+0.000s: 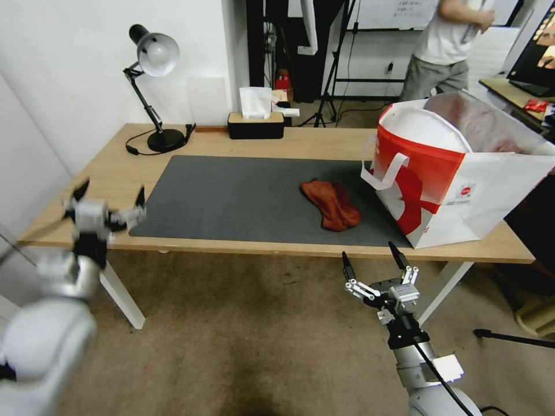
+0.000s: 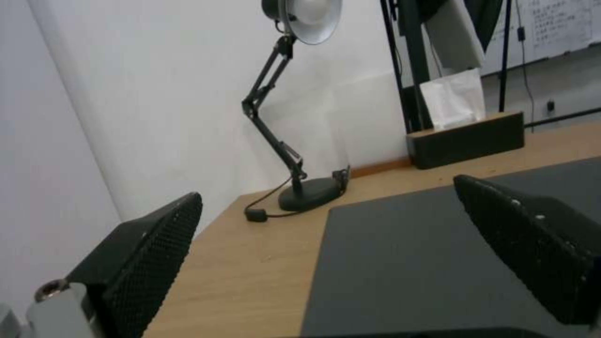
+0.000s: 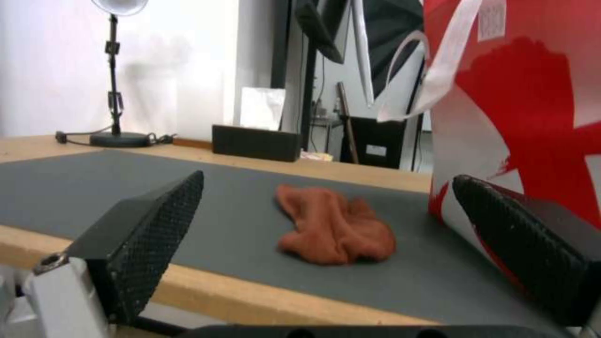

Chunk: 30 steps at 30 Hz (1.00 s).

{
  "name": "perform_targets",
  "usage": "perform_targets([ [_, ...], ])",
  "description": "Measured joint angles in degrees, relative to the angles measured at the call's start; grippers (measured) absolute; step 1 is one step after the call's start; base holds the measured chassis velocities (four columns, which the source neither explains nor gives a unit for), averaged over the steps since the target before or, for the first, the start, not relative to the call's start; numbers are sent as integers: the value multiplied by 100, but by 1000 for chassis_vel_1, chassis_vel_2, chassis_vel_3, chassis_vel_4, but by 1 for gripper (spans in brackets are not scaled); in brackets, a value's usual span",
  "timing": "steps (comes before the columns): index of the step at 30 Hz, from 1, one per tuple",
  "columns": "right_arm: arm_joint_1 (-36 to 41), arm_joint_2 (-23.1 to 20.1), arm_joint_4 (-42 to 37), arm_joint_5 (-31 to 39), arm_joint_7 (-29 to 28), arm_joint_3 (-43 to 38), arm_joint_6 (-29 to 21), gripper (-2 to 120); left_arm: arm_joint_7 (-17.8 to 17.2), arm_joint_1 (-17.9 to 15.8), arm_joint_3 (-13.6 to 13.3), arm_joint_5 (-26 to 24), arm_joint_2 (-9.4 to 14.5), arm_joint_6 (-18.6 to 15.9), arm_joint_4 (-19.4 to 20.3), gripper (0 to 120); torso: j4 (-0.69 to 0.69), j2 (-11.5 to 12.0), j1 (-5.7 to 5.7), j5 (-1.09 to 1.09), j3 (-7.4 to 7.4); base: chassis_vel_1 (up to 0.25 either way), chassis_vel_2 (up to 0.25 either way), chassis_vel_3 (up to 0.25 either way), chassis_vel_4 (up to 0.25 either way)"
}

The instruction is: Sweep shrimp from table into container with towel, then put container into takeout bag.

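The rust-red towel (image 1: pixel 330 204) (image 3: pixel 334 229) lies crumpled on the dark grey mat (image 1: pixel 231 196) of the table (image 1: pixel 243 140). To its right stands the red and white takeout bag (image 1: pixel 457 173) (image 3: pixel 520 94), its top open. A rounded white form (image 1: pixel 429 128) inside the bag looks like the container. The shrimp are out of view. My right gripper (image 1: pixel 370 254) (image 3: pixel 328 178) hangs open above and just in front of the table's front edge, in front of the towel and the bag. At the table's front left corner my left gripper (image 1: pixel 111 193) (image 2: pixel 326 192) stands open with nothing in it.
A black desk lamp (image 1: pixel 153 86) (image 2: pixel 294 108) stands at the back left, with its cable on the wood. A dark tissue box (image 1: pixel 256 122) (image 2: pixel 466 136) sits at the back middle. Carpet floor (image 1: pixel 243 323) lies in front of the table. A person stands behind the bag.
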State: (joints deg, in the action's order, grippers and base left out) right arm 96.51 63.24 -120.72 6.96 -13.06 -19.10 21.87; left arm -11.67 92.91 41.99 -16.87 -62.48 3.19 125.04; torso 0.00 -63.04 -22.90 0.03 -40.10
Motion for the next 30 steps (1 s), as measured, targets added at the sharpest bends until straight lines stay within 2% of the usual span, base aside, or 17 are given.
perform_targets([
  [1,0,0,0,0,0,0,0,100,0,0,0,0,0,0,0,100,0,0,0,0,0,0,0,0,0],
  [2,2,30,25,-16,-20,17,0,100,16,105,-84,109,-118,247,-59,100,-3,0,-1,0,0,0,0,0,0],
  [4,8,49,45,-23,-33,24,1,100,19,163,-135,194,-201,348,-100,100,-2,0,-1,-2,0,0,0,0,0],
  [8,48,84,116,-35,-100,23,35,100,51,386,-472,550,-474,778,-355,100,-1,1,-2,-1,0,0,0,0,0],
  [9,48,84,116,-35,-100,23,35,100,51,386,-472,550,-474,778,-355,100,-1,1,-2,-1,0,0,0,0,0],
  [11,62,109,141,-43,-137,23,40,100,96,443,-612,664,-587,1083,-608,100,-1,1,-1,-4,-1,0,0,0,0],
  [12,62,109,141,-43,-137,23,40,100,96,443,-612,664,-587,1083,-608,100,-1,1,-1,-4,-1,0,0,0,0],
  [13,69,125,159,-45,-154,23,42,100,176,476,-671,683,-622,1266,-720,100,1,1,-2,-2,-1,0,0,0,0],
  [15,74,133,176,-46,-163,23,42,100,219,488,-700,693,-641,1345,-773,100,0,1,-1,-2,-1,0,0,0,0],
  [17,77,169,228,-53,-182,28,46,100,374,493,-754,718,-695,1562,-925,100,0,1,-1,-3,-1,0,0,0,0],
  [30,67,214,233,-78,-197,38,41,100,710,293,-781,680,-665,1777,-1224,100,0,1,-2,-3,-1,0,0,0,0],
])
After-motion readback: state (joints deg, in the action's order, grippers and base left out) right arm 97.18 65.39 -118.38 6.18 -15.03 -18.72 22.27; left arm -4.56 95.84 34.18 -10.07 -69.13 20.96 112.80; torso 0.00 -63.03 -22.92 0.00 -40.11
